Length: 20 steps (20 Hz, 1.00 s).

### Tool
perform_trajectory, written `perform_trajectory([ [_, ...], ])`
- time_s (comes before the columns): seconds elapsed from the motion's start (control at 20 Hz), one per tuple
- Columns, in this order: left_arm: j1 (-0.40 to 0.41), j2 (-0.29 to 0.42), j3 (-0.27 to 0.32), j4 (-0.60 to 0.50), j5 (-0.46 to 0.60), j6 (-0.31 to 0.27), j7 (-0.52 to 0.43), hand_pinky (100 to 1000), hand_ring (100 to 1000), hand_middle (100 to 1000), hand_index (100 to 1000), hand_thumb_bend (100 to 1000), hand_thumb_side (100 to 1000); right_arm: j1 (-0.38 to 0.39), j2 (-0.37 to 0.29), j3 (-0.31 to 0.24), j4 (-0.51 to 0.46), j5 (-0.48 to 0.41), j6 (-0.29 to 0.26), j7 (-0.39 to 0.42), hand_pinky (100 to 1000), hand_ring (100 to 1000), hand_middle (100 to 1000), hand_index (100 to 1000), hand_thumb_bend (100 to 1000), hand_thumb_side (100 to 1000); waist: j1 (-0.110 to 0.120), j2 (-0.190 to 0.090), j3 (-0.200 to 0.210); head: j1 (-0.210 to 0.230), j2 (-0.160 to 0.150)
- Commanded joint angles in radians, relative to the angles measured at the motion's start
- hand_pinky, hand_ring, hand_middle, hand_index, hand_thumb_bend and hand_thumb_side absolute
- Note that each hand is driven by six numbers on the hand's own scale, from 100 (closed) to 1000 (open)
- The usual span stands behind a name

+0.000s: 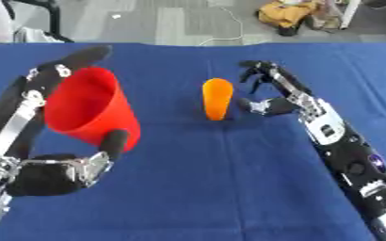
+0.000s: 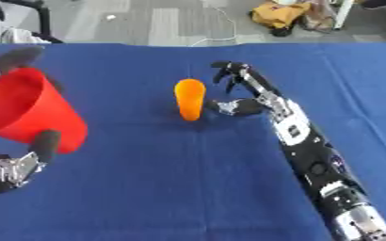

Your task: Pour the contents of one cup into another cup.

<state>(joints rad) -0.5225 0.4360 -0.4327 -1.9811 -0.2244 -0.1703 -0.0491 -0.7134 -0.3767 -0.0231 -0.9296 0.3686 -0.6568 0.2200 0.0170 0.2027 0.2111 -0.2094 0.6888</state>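
**Looks like a lab or test room**

I see a blue cloth over my work table, grey floor beyond my right hand, a loose white cable and a yellow bundle dumped there.

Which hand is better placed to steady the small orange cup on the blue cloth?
The right hand, probably. It sits open just beside the upright small orange cup without gripping it, while the left hand is already shut on the large red plastic cup, held tilted above the table.
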Motion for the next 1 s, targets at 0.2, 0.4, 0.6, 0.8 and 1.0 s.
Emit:
perform_trajectory([
  [0.2,-0.023,-0.003,0.006,-0.019,0.012,0.0,-0.006,170,245,512,949,100,376,-0.031,0.004,0.005,0.008,0.031,-0.015,-0.001,578,820,658,907,646,592,0.004,-0.017,0.007,-0.001,0.0],
  [0.4,-0.022,-0.006,0.006,-0.019,0.013,0.001,-0.009,170,245,512,949,100,373,-0.035,0.014,0.006,0.016,0.04,-0.019,0.002,598,830,666,910,655,601,0.004,-0.015,0.01,-0.001,0.001],
  [0.6,-0.022,-0.007,0.005,-0.019,0.013,0.002,-0.011,171,245,512,949,100,374,-0.038,0.023,0.007,0.022,0.045,-0.021,0.006,605,832,667,911,659,605,0.004,-0.015,0.011,0.001,0.002],
  [0.8,-0.023,-0.007,0.005,-0.019,0.013,0.003,-0.013,172,246,513,950,100,370,-0.04,0.029,0.009,0.024,0.048,-0.022,0.008,605,831,656,910,664,609,0.004,-0.014,0.013,0.0,0.002],
  [1.0,-0.027,-0.01,0.004,-0.019,0.013,0.004,-0.021,172,246,512,950,100,369,-0.045,0.043,0.012,0.028,0.05,-0.02,0.018,601,828,648,910,667,612,0.007,-0.011,0.018,0.0,0.001],
])
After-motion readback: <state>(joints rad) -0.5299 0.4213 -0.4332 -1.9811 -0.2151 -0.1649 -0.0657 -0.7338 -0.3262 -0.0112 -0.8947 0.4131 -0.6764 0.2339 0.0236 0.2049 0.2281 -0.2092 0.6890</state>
